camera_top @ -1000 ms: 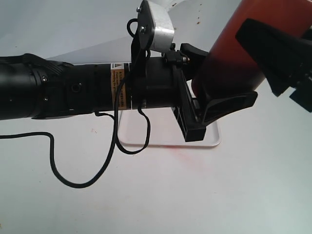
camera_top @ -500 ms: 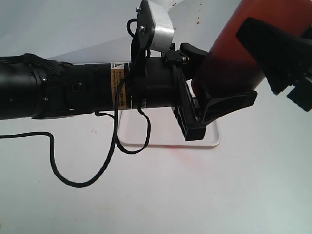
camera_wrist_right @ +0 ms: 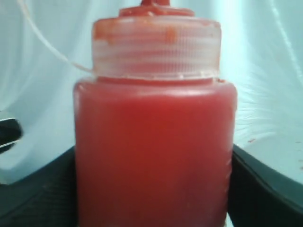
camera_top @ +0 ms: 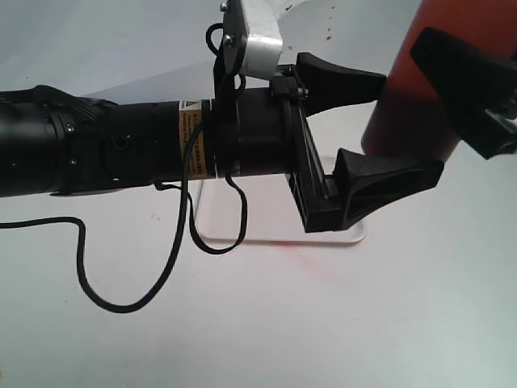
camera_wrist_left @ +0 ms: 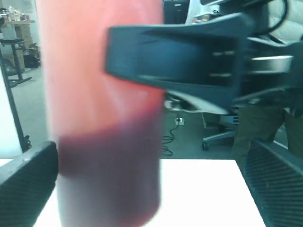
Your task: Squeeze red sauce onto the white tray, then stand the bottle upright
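Exterior view: close, angled down onto white tabletop [camera_top: 404, 323]. Wrist views: level, hard against translucent orange-red plastic squeeze bottle [camera_wrist_left: 104, 118] [camera_wrist_right: 151, 156] [camera_top: 416, 97], left at lower body, right at ribbed cap [camera_wrist_right: 156, 47]. All three share bottle.

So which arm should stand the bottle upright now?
The right. The right gripper is clamped on the bottle, while the left gripper has its jaws wide open, clear of the bottle's sides.

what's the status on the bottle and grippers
Left gripper open, straddling the bottle. Right gripper shut on bottle, near upright in the air to the right of white tray. Nothing else near it.
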You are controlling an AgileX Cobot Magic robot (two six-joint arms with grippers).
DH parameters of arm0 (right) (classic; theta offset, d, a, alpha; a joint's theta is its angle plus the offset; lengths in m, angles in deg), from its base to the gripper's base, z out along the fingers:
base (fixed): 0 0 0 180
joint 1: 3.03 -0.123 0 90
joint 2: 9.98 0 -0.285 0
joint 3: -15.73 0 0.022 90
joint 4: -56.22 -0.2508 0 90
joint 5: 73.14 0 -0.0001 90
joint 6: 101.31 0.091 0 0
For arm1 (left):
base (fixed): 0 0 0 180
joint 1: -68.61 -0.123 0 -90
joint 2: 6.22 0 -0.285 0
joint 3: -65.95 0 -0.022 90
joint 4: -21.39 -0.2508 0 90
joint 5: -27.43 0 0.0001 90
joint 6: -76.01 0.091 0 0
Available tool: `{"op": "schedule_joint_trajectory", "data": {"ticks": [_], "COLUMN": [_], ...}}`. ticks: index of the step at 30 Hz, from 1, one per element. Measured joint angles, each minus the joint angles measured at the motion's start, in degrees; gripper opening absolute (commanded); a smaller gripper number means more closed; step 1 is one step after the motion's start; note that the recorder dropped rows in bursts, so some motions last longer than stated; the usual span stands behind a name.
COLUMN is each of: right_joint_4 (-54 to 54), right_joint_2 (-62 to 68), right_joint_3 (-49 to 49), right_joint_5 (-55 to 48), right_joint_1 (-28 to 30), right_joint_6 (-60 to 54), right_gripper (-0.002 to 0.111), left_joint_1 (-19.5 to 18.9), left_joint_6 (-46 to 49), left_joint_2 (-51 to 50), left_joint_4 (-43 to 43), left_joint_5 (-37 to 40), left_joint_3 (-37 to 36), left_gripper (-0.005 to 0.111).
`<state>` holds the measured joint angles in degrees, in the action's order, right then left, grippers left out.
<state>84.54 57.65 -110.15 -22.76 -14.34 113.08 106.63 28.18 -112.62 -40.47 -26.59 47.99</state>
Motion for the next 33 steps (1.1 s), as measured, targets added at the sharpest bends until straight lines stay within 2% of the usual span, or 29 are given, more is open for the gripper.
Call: {"op": "schedule_joint_trajectory", "data": {"ticks": [5, 9, 17, 20, 26, 33], "right_joint_4": [-12.1, -14.6, -23.2, -25.5, -26.8, -31.4], "right_joint_2": [2.6, 9.5, 27.4, 40.0, 54.4, 58.1], "right_joint_3": [0.0, 0.0, 0.0, -1.1, -11.7, -18.0], "right_joint_5": [-6.8, -6.8, 4.1, 14.2, 15.2, 15.4], "right_joint_1": [0.1, 0.3, 0.3, 0.3, 0.3, 0.3], "right_joint_6": [-12.7, -18.6, -30.9, -35.1, -40.3, -44.0], "right_gripper": [0.0, 0.0, 0.0, 0.0, 0.0, 0.0], "left_joint_1": [0.0, 0.0, 0.0, 0.0, 0.0, 0.0], "left_joint_6": [0.0, 0.0, 0.0, 0.0, 0.0, 0.0], "left_joint_2": [0.0, 0.0, 0.0, 0.1, 0.1, 0.1], "left_joint_4": [-2.9, -3.2, -3.5, -3.5, -3.6, -3.6], "left_joint_5": [-1.1, -1.2, -0.1, 5.7, 14.5, 15.1], "left_joint_3": [0.0, 0.0, 0.0, 0.0, 0.0, 0.0], "left_gripper": [0.105, 0.105, 0.105, 0.105, 0.105, 0.105]}}
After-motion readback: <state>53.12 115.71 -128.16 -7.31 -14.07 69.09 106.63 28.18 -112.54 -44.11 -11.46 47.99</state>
